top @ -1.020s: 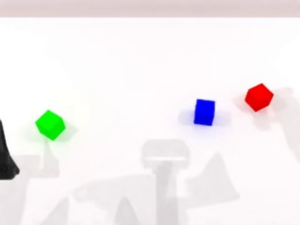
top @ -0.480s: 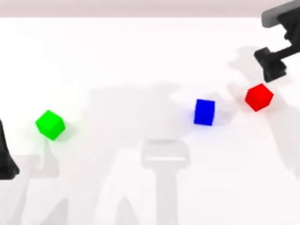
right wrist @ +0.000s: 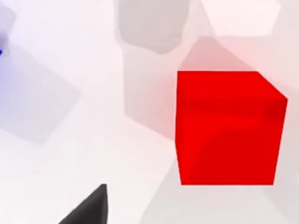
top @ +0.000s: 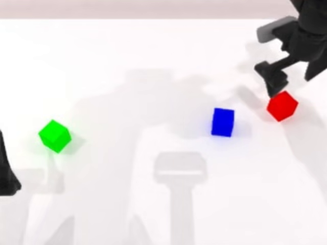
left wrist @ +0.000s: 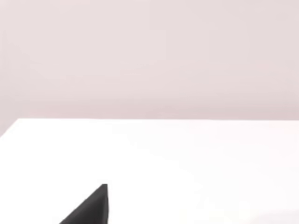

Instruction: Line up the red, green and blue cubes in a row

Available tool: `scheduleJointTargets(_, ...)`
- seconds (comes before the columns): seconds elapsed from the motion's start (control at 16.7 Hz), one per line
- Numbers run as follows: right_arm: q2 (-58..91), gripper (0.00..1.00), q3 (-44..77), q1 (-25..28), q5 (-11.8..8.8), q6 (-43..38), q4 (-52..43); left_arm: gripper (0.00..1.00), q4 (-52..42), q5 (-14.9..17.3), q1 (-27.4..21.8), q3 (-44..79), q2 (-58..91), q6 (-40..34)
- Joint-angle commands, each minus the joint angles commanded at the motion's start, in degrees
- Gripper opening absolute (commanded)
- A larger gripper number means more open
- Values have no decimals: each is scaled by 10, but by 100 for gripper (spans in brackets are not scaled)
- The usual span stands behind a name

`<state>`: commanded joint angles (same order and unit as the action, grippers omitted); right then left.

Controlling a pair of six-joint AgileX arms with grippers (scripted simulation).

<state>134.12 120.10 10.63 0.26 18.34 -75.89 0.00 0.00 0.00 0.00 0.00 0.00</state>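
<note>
Three cubes lie apart on the white table. The green cube is at the left, the blue cube right of centre, and the red cube further right. My right gripper hangs just behind the red cube and a little left of it, open and holding nothing. The right wrist view has the red cube large and close, beside one black fingertip, with a sliver of the blue cube at the edge. My left arm is parked at the table's left edge, one fingertip showing.
The table's far edge runs along the top of the top view. Soft grey shadows of the arms fall across the middle and front of the table. Nothing but the three cubes lies on it.
My right arm has come in from the top right corner and moved down and left to just behind the red cube. The cubes and the left arm have not moved.
</note>
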Motion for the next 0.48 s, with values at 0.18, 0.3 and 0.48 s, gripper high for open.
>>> scheduleJointTargets(0.18, 2, 100, 2, 0, 0, 0, -1, 100, 0, 0, 0, 0, 0, 0)
scheduleJointTargets(0.3, 1, 100, 1, -3, 0, 0, 0, 100, 0, 0, 0, 0, 0, 0)
scheduleJointTargets(0.48, 5, 100, -21, -1, 0, 1, 23, 100, 0, 0, 0, 0, 0, 0)
